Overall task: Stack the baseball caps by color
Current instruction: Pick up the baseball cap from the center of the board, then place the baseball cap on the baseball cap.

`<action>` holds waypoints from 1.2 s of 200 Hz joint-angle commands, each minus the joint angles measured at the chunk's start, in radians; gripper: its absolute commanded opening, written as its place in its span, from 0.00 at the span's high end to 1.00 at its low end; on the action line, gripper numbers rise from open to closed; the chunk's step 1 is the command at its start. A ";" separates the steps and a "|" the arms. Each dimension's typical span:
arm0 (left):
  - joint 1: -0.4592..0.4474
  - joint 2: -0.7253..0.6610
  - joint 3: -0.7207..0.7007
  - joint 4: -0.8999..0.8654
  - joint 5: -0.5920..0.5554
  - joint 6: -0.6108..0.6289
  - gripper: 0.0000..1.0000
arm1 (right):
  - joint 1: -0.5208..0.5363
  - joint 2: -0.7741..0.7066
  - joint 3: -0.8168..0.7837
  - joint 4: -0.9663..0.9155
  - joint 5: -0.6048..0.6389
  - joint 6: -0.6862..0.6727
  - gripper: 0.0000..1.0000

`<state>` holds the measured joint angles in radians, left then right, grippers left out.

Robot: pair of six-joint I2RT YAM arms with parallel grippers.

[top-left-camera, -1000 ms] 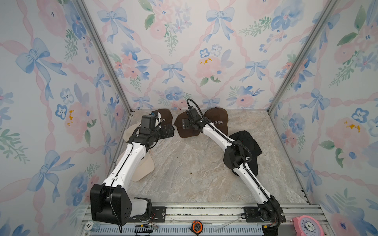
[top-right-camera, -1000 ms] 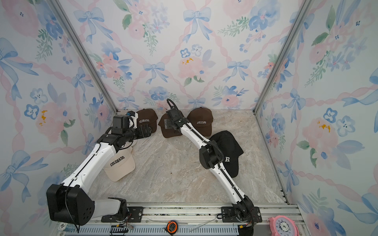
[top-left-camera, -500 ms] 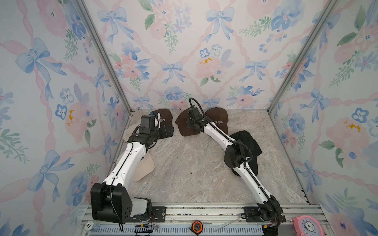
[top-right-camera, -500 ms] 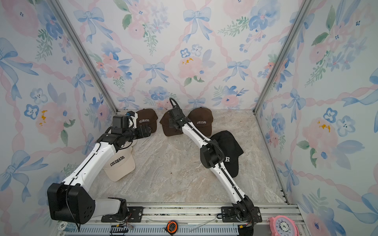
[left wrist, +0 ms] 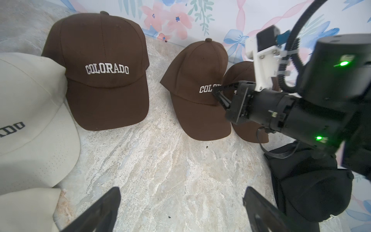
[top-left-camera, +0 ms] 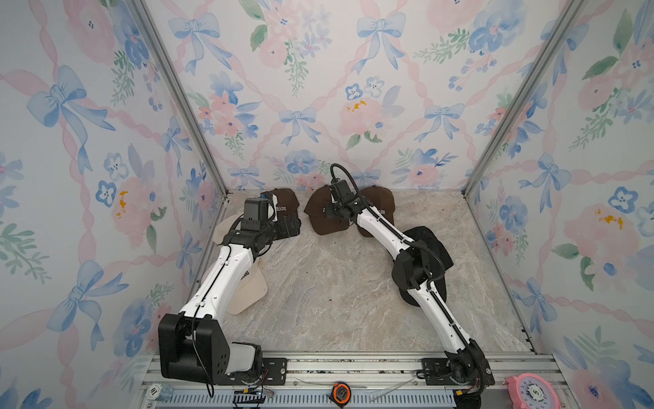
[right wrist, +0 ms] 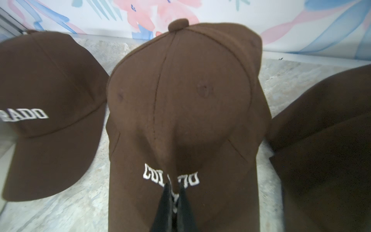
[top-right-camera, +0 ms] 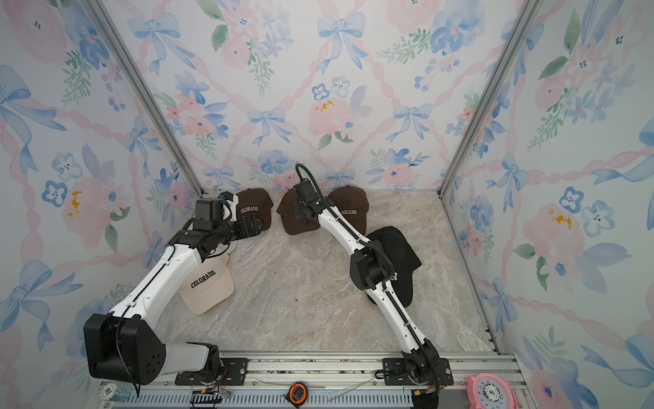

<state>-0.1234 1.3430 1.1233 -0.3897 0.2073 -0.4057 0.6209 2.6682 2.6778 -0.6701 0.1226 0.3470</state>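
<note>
Three dark brown baseball caps lie along the back wall. My right gripper [right wrist: 174,187] is shut, pinching the front panel of the middle brown cap [right wrist: 190,90] at its white lettering; in the left wrist view that gripper [left wrist: 217,90] covers part of the word. The left brown cap [left wrist: 104,46] and the right brown cap [top-right-camera: 348,202] lie untouched. My left gripper [left wrist: 181,200] hangs open over bare floor in front of the left brown cap, holding nothing. Cream caps [top-right-camera: 208,287] lie under the left arm. Black caps [top-right-camera: 400,248] lie under the right arm.
Floral walls close in the marble floor [top-left-camera: 336,283] on three sides. The front rail carries both arm bases, an orange tape measure [top-left-camera: 341,391] and a pink timer [top-left-camera: 531,391]. In the left wrist view the right arm's wrist [left wrist: 321,100] looms close.
My right gripper has shut on the front of the middle brown cap and shifted slightly toward the back wall. The left arm has stayed where it was, open.
</note>
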 commanded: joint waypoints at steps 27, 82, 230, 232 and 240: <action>0.006 -0.001 0.021 0.018 0.010 -0.017 0.02 | -0.031 -0.241 -0.080 -0.079 -0.048 -0.034 1.00; -0.016 0.005 0.021 0.044 0.034 -0.050 0.02 | -0.070 -0.521 -0.458 -0.027 -0.035 -0.065 1.00; -0.222 0.103 0.113 0.062 -0.060 -0.107 0.02 | -0.227 -0.880 -1.080 0.163 -0.030 -0.034 1.00; -0.224 0.103 0.113 0.062 -0.061 -0.107 0.02 | -0.228 -0.879 -1.083 0.167 -0.032 -0.035 1.00; -0.227 0.103 0.113 0.063 -0.064 -0.109 0.02 | -0.231 -0.870 -1.086 0.178 -0.038 -0.035 1.00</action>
<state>-0.3405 1.4334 1.2110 -0.3378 0.1642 -0.5003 0.4000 1.8084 1.6108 -0.5499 0.1009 0.3038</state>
